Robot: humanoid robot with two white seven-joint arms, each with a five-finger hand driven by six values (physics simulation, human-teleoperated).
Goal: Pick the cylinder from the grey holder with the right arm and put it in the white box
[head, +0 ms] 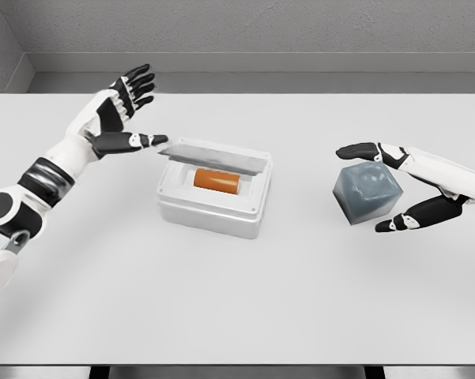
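The white box (214,197) is sitting mid-table, already cradling the orange cylinder (216,180), while the right hand (395,189), fingers spread and empty, is hovering beside the grey holder (367,194) near the right edge.

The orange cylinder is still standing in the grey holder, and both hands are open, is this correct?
Not quite. The head view shows the orange cylinder lying on its side inside the white box, not in the grey holder. The rest holds: the left hand and the right hand are both open.
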